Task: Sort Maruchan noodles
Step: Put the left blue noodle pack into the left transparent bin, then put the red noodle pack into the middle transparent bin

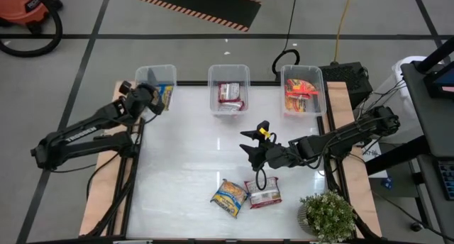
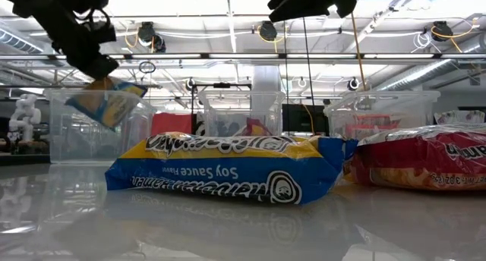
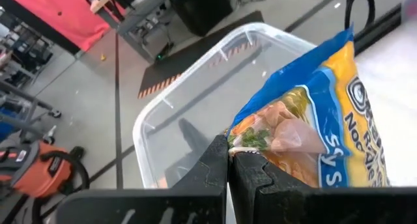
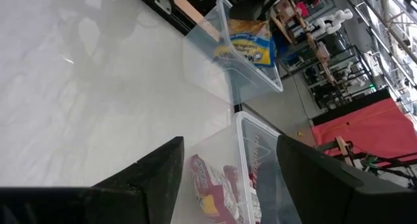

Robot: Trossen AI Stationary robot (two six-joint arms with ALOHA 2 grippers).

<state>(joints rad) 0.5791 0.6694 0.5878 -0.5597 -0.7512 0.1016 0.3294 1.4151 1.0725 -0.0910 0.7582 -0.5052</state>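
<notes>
we see the left claw (image 1: 157, 96) clenched on a blue-and-yellow noodle packet (image 1: 165, 96), holding it over the left bin (image 1: 157, 71) at the far left edge of the tabletop (image 1: 184, 159). in the left wrist view the two dark fingers (image 3: 218, 160) are pressed together on the edge of that packet (image 3: 313, 126), which hangs above the clear bin (image 3: 195, 100). in the low view the same packet (image 2: 106, 102) hangs tilted in the air in front of the left bin (image 2: 76, 132), clear of the tabletop.

the right claw (image 1: 250, 141) hovers over the middle of the tabletop with its fingers spread apart and nothing between them; the right wrist view shows the two fingers (image 4: 156, 168) wide open, looking toward the bins.

the middle bin (image 1: 228, 72) holds maroon-and-white packets (image 1: 230, 95), and the right bin (image 1: 303, 74) holds orange-red packets (image 1: 301, 93). in the right wrist view we see the maroon packets (image 4: 215, 185) inside the nearer bin and the held blue-and-yellow packet (image 4: 244, 42) at the farther one.

two packets lie loose near the front edge of the tabletop: a second blue-and-yellow packet (image 1: 229, 197) and, just beside it on the right, a maroon packet (image 1: 264, 194). in the low view they lie flat side by side, the blue-and-yellow one (image 2: 228, 170) reading soy sauce flavor, the maroon one (image 2: 421, 158) touching or nearly touching it.

a small potted plant (image 1: 326, 214) stands at the front right corner.
</notes>
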